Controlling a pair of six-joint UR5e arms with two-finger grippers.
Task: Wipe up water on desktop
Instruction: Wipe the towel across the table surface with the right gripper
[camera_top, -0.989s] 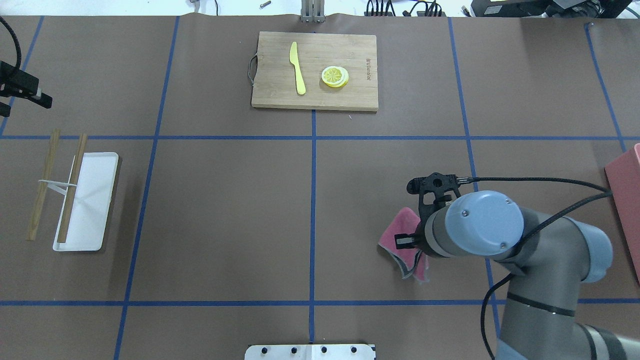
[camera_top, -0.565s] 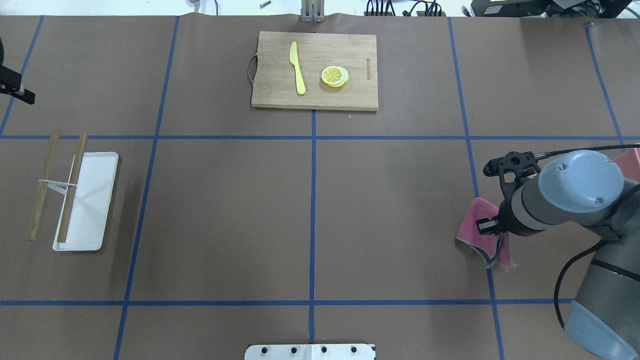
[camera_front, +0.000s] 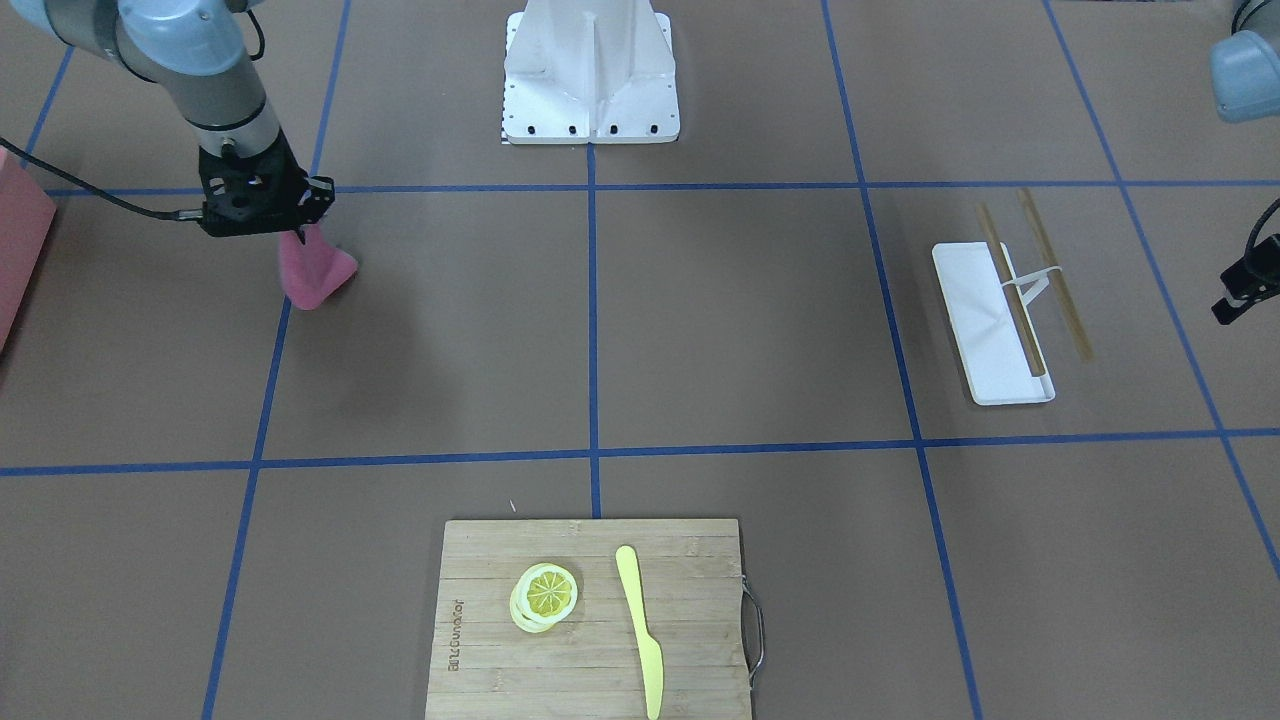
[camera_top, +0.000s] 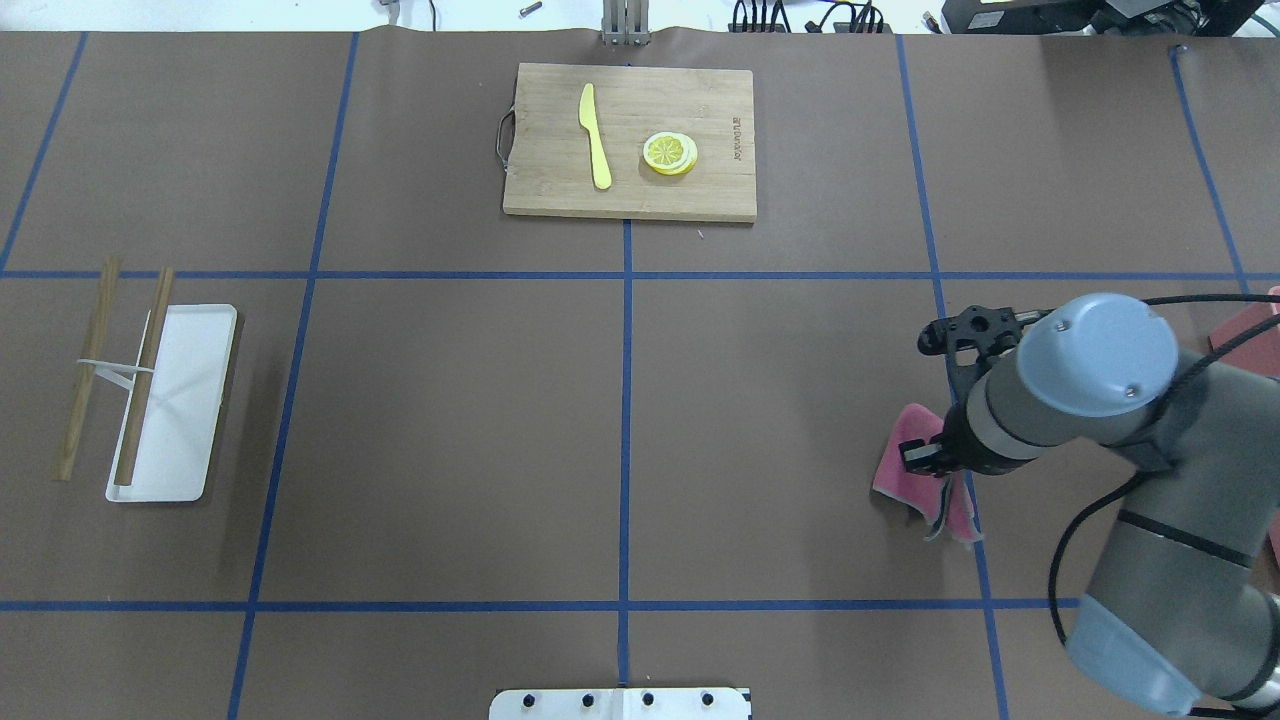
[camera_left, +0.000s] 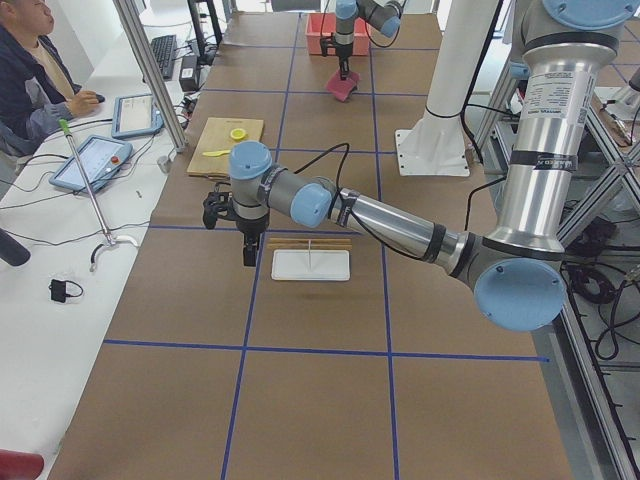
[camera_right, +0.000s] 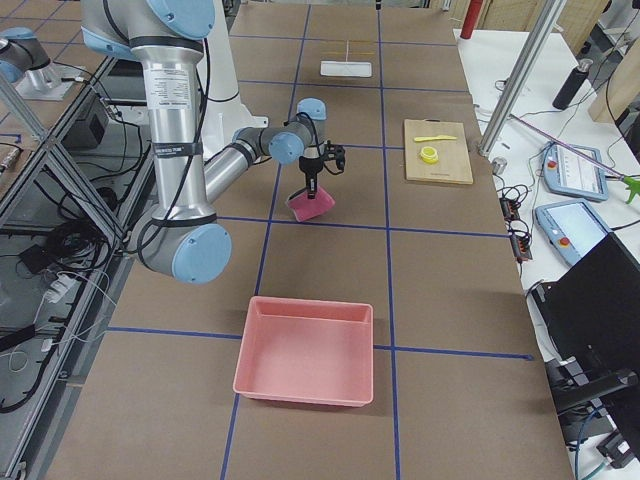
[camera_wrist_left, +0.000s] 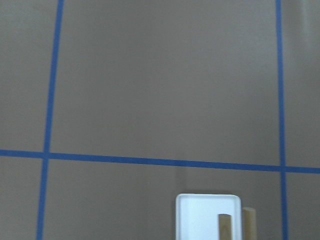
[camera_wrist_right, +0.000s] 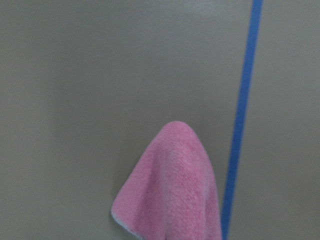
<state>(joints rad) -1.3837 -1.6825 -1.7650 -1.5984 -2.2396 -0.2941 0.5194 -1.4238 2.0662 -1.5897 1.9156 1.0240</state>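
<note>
The brown desktop (camera_top: 450, 420) with blue tape lines shows no water that I can make out. My right gripper (camera_top: 935, 455) is shut on a pink cloth (camera_top: 905, 462) over the desktop's right part, on a blue tape line. The cloth hangs from the gripper (camera_front: 292, 228), its lower end (camera_front: 315, 272) at or just above the surface. It also shows in the right wrist view (camera_wrist_right: 175, 190) and the exterior right view (camera_right: 308, 205). My left gripper (camera_front: 1240, 290) hovers near the white tray (camera_left: 310, 265) and is out of the overhead view. I cannot tell whether it is open or shut.
A bamboo cutting board (camera_top: 720, 195) with a yellow knife (camera_top: 596, 135) and a lemon slice (camera_top: 669, 153) lies at the far middle. The white tray (camera_top: 185, 400) carries two wooden bars on a post at the left. A pink bin (camera_right: 305, 350) stands at the right end.
My right gripper carried the pink cloth to the right across the desktop, then back a little to the left. My left gripper moved out of the overhead view at the left edge.
</note>
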